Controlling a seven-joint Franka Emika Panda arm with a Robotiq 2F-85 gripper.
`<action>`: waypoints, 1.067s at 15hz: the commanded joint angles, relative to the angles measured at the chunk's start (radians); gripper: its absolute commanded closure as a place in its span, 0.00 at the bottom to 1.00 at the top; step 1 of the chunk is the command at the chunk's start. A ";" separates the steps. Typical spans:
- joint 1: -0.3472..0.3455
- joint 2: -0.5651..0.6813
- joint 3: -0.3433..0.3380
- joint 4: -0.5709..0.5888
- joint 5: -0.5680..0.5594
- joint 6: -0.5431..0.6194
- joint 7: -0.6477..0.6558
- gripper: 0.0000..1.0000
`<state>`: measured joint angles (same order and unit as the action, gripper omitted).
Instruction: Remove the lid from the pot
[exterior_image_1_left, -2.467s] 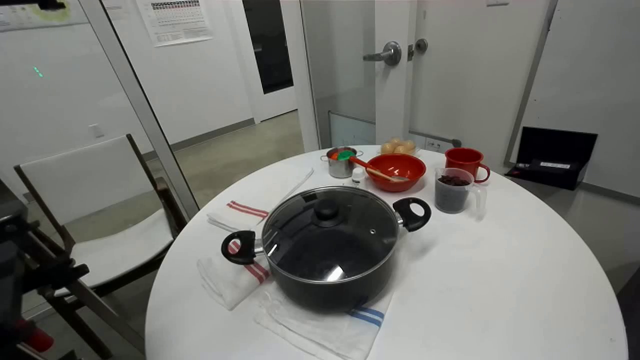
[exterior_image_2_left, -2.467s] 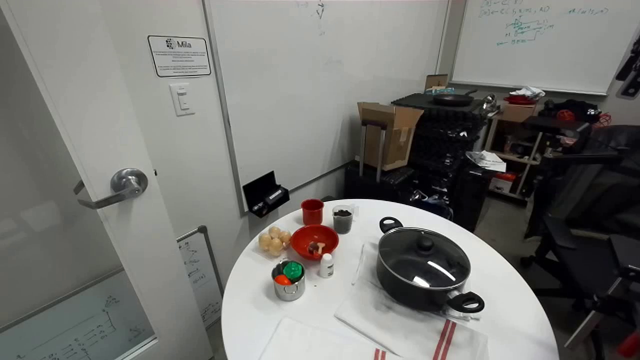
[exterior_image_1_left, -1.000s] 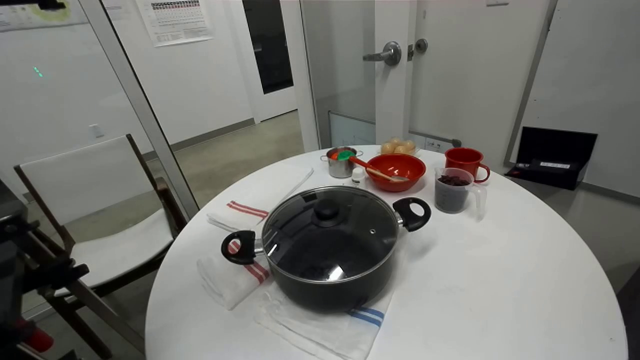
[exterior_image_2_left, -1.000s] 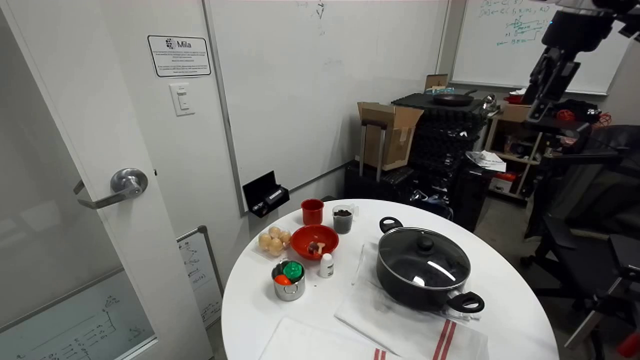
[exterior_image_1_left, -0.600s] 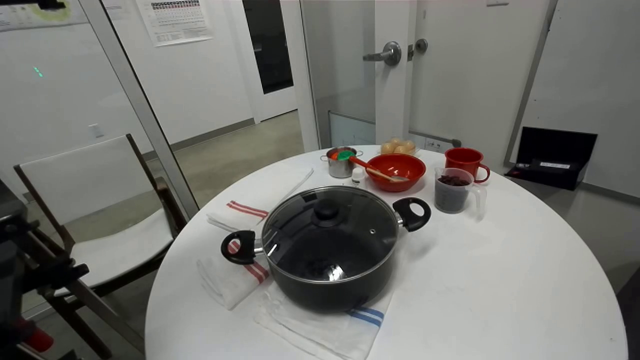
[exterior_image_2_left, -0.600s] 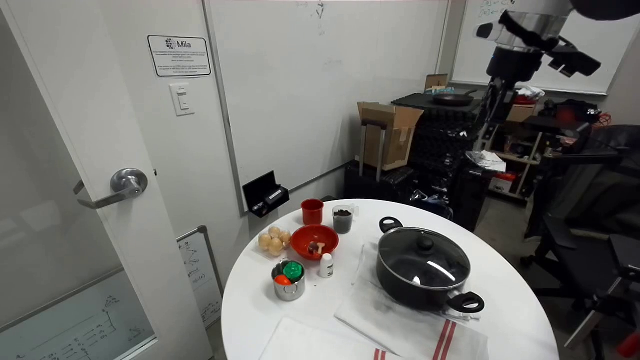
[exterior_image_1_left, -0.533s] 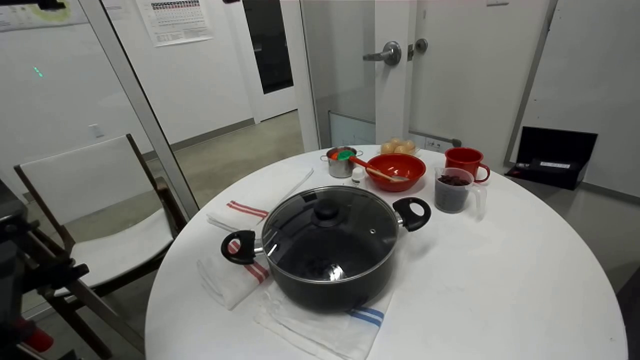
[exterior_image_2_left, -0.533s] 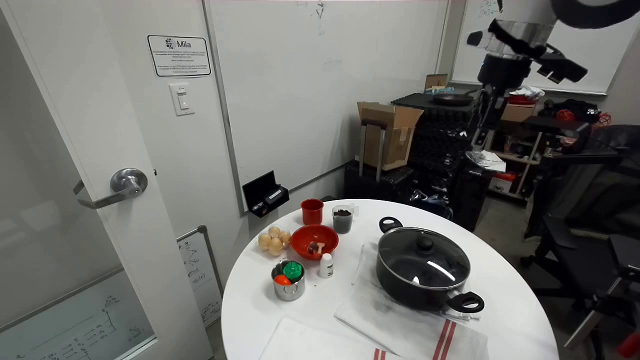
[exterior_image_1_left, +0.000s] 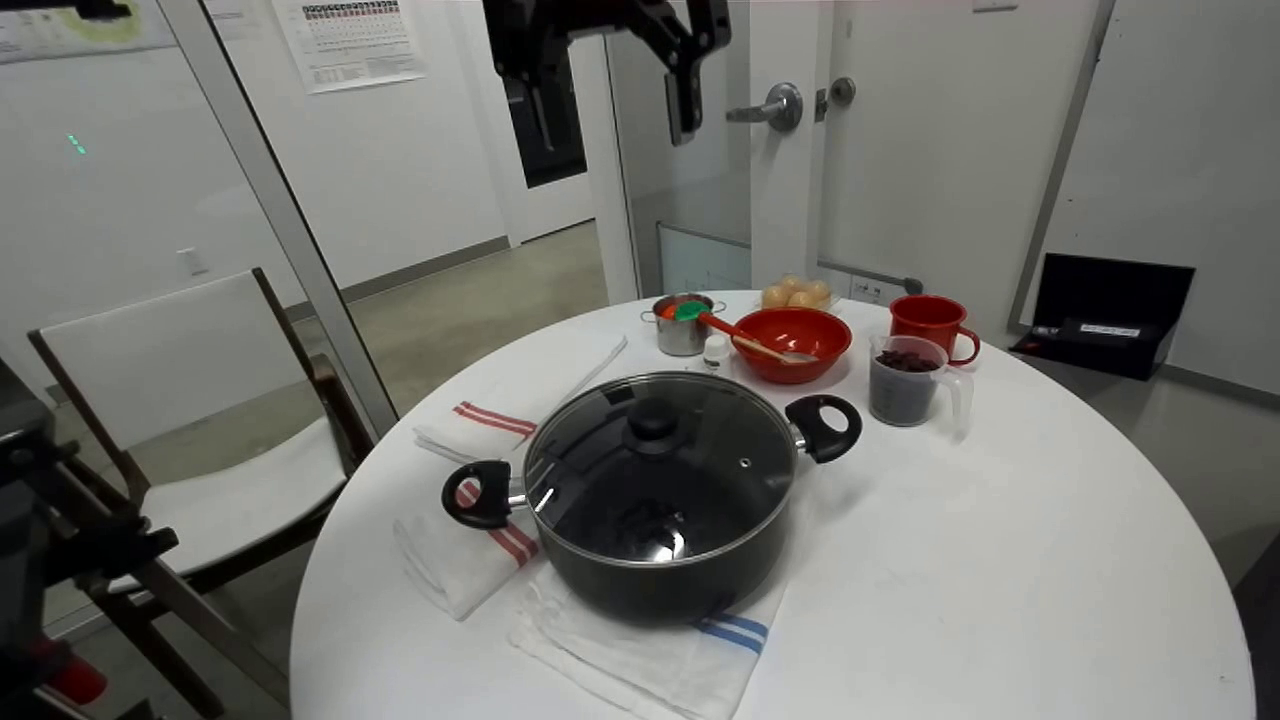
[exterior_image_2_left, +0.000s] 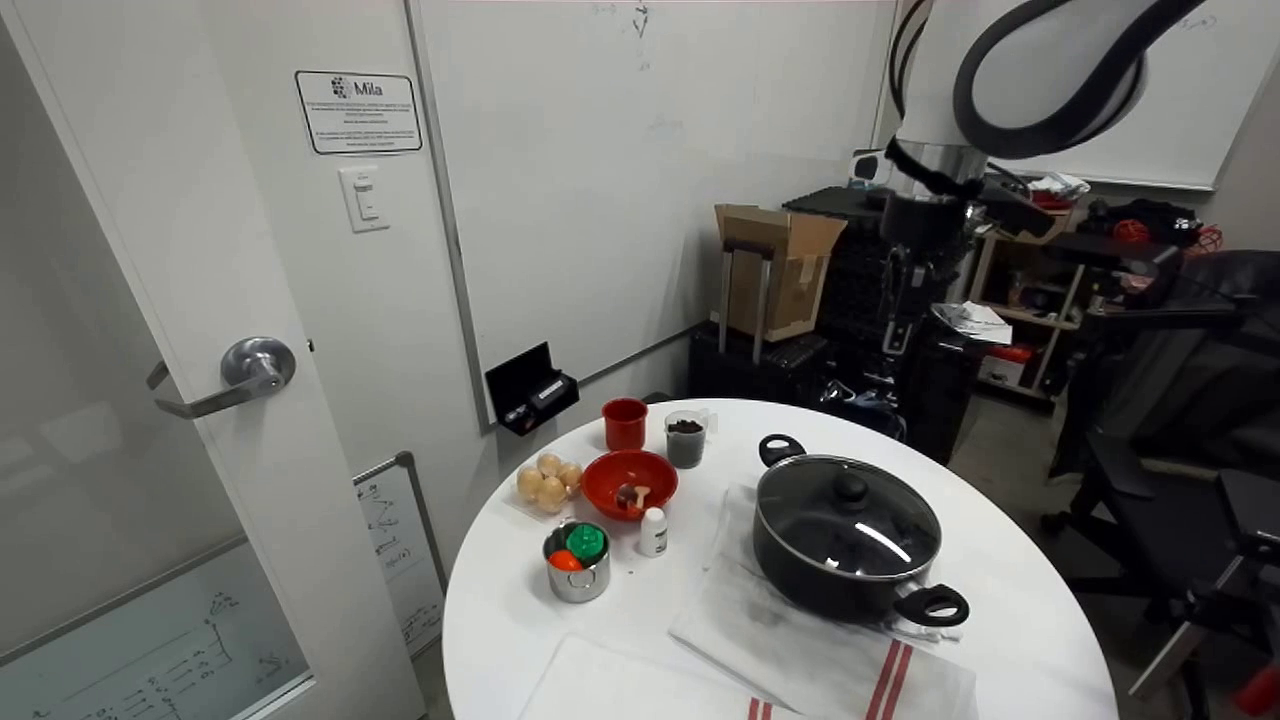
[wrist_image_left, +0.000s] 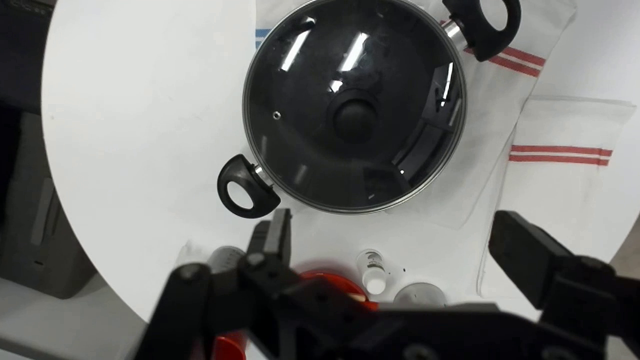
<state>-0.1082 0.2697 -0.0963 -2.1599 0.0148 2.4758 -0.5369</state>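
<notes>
From the left on the table (exterior_image_1_left: 1010, 570) in an exterior view, you have a red-striped towel (exterior_image_1_left: 455, 568), with one handle (exterior_image_1_left: 494, 496) of the pot (exterior_image_1_left: 655, 592) reaching over it. Next comes your gripper (exterior_image_1_left: 614, 140), hanging high and well apart from the lid (exterior_image_1_left: 718, 485); its fingers (exterior_image_1_left: 686, 110) are spread wide, with nothing between them and nothing touched. A little further right is the knob (exterior_image_1_left: 653, 420), and the lid lies in place on the pot. You seem to be at the reach, with grasp and lift undone. Centre over the knob next, lower until the fingers straddle it, close, and raise straight up. Further right, mind the red bowl (exterior_image_1_left: 785, 371) and measuring cup (exterior_image_1_left: 902, 398) as you carry the lid off.
</notes>
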 joint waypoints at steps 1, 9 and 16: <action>-0.042 0.134 0.047 0.111 0.008 0.012 -0.014 0.00; -0.081 0.352 0.106 0.257 -0.020 0.062 0.001 0.00; -0.099 0.483 0.119 0.292 -0.033 0.110 0.014 0.00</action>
<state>-0.1823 0.6924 0.0024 -1.9082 0.0051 2.5597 -0.5363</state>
